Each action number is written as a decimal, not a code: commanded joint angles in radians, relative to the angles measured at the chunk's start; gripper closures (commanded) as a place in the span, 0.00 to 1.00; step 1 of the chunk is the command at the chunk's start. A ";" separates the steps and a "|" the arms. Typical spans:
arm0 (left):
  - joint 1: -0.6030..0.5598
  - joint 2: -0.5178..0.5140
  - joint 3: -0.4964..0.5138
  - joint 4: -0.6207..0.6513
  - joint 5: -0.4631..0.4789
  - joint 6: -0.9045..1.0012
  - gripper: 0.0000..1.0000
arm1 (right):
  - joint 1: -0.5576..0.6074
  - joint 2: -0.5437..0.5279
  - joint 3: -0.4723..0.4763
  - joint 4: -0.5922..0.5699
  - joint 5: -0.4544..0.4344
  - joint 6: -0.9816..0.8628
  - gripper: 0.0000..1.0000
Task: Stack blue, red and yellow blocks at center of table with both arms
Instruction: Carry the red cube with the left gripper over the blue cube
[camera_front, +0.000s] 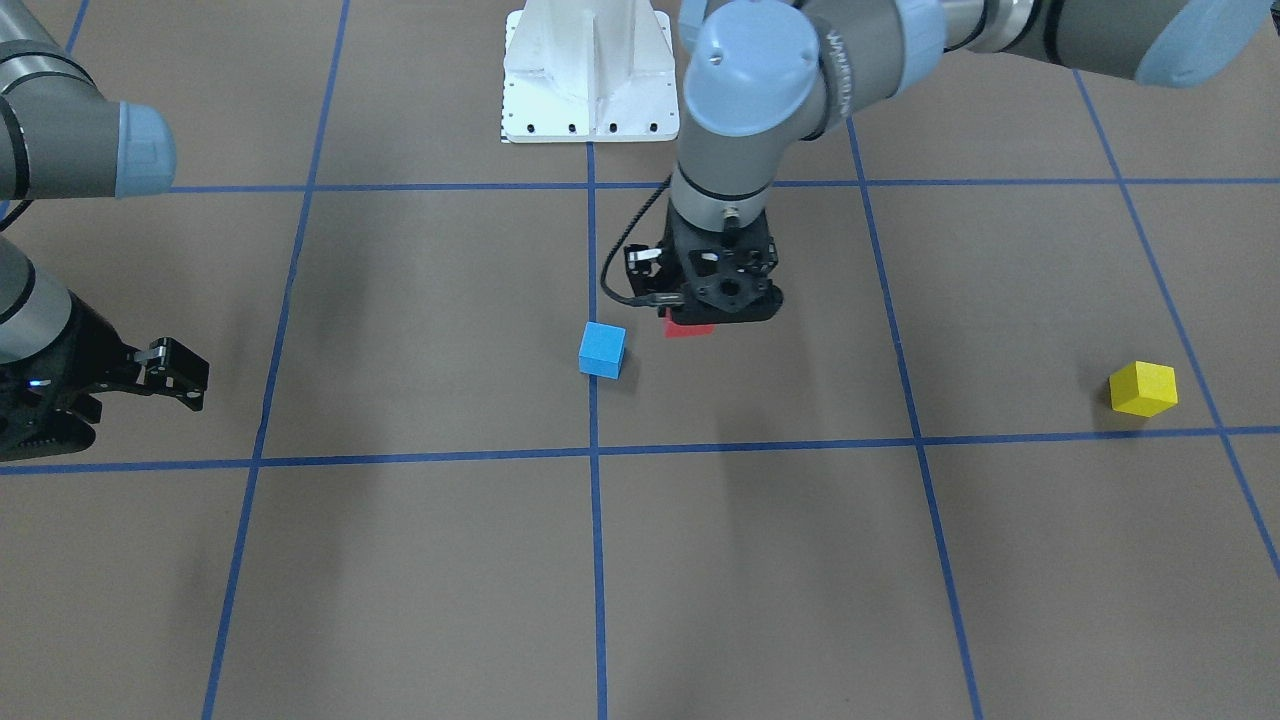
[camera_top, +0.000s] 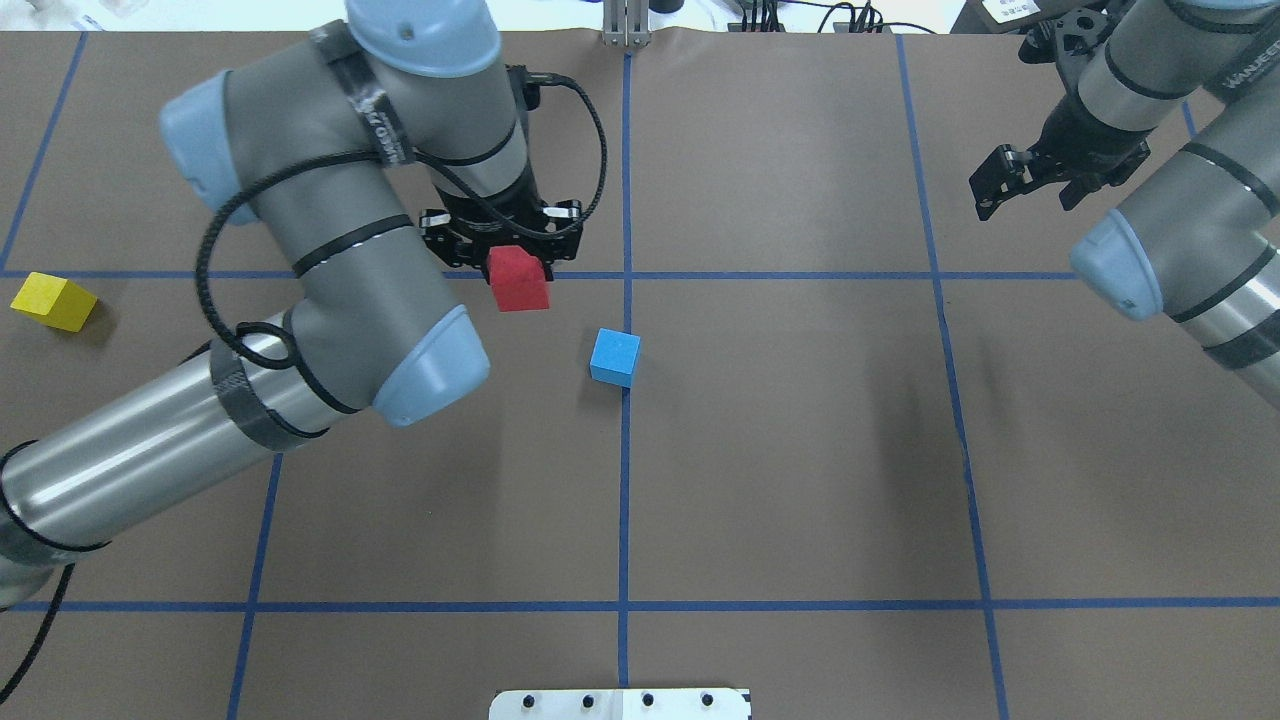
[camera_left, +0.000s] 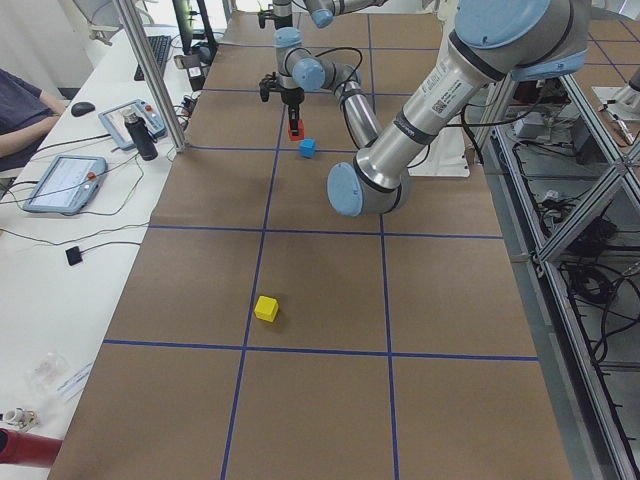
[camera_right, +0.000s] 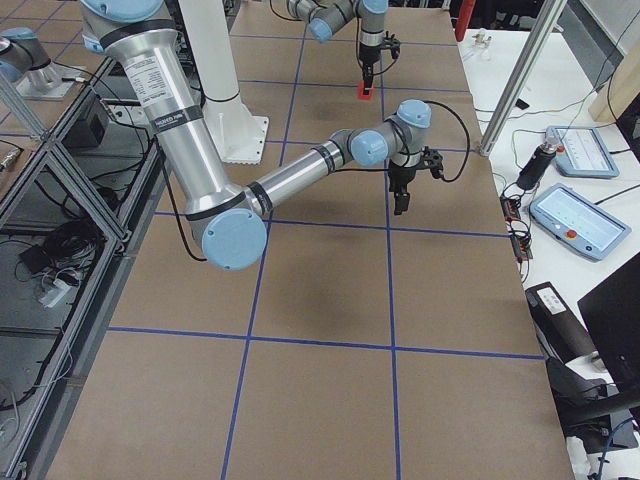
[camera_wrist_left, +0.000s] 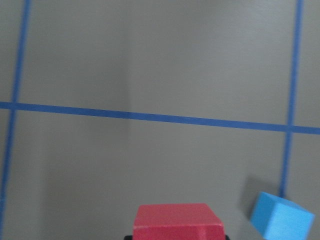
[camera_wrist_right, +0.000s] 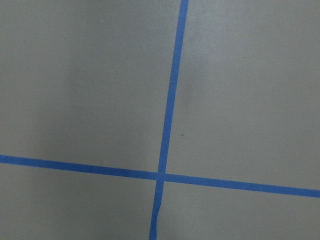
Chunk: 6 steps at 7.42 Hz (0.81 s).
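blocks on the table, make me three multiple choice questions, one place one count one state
1. Where is the yellow block? A dead centre B in a gripper C far on the robot's left
2. How many blocks lie loose? A one B two C three
3. The red block is: A held by the left gripper B lying loose C stacked
C, it sits alone near the overhead view's left edge; B, the blue block and yellow one lie loose; A, the gripper clamps it.
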 joint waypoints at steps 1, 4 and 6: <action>0.058 -0.041 0.082 -0.062 0.004 0.089 1.00 | 0.026 -0.017 -0.013 0.002 0.015 -0.019 0.01; 0.084 -0.041 0.098 -0.078 0.004 0.180 1.00 | 0.031 -0.018 -0.018 0.002 0.017 -0.015 0.01; 0.090 -0.039 0.159 -0.169 0.006 0.182 1.00 | 0.031 -0.020 -0.027 0.003 0.018 -0.017 0.01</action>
